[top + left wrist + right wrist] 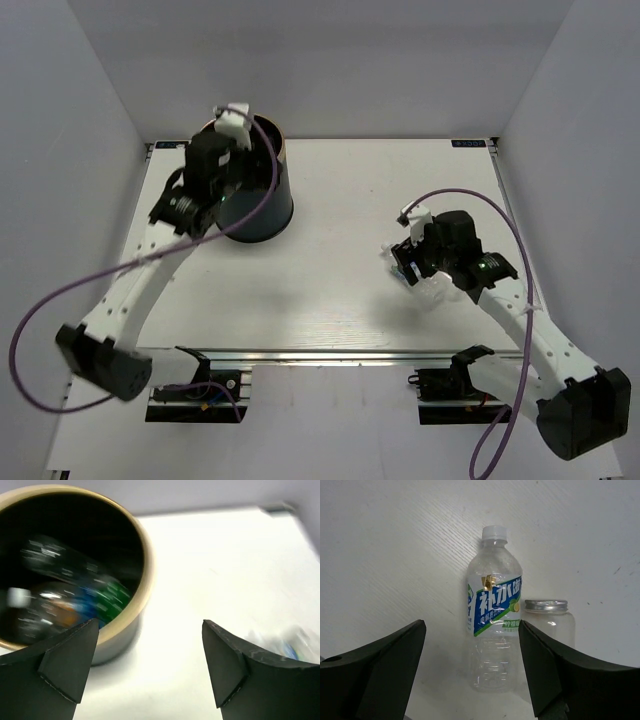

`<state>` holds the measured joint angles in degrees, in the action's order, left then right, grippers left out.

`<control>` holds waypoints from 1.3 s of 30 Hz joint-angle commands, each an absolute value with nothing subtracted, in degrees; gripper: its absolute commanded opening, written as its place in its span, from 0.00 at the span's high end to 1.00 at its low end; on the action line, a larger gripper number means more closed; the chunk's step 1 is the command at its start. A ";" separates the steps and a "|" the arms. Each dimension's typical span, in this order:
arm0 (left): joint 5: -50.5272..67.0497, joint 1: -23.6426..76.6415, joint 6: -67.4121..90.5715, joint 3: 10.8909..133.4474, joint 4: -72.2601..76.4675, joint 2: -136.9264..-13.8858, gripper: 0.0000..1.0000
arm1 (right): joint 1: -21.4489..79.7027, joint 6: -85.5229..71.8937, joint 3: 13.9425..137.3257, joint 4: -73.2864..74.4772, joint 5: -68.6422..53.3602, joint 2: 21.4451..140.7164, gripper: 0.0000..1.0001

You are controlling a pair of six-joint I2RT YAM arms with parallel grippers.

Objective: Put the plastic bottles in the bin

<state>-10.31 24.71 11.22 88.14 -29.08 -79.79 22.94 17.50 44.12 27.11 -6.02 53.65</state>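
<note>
The bin point(262, 205), dark with a gold rim point(146, 560), stands at the back left of the table. Several bottles lie inside it, blurred, one of them green point(112, 601). My left gripper point(150, 665) hangs open above the bin's edge, holding nothing. At the right, a clear plastic bottle point(494, 625) with a blue label and white cap lies on the table. Beside it is a short clear bottle point(551, 625) with a silver lid. My right gripper point(472, 675) is open above the labelled bottle, and the pads do not press on it.
The white table point(340, 200) is enclosed by grey walls at the back and both sides. A metal rail point(330, 355) runs along the near edge between the arm bases. The right arm point(450, 250) covers most of the two bottles in the top view.
</note>
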 commanded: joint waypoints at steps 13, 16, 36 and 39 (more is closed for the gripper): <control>25.32 26.63 5.27 49.32 -15.55 -45.63 0.04 | 23.20 20.21 51.85 26.45 -0.35 75.57 0.10; 25.31 26.63 5.27 48.26 -16.08 -44.22 0.04 | 23.29 21.18 53.09 25.58 2.02 79.61 0.11; 26.54 26.63 5.27 45.79 -17.13 -39.81 0.04 | 24.52 23.29 53.97 30.06 -3.08 88.85 0.37; 26.02 26.63 5.27 45.79 -17.14 -39.81 0.04 | 25.13 23.20 53.88 30.15 -2.99 89.65 0.33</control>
<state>25.54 26.50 5.80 46.19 -17.10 -40.38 24.29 23.14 54.24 27.09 -0.60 87.15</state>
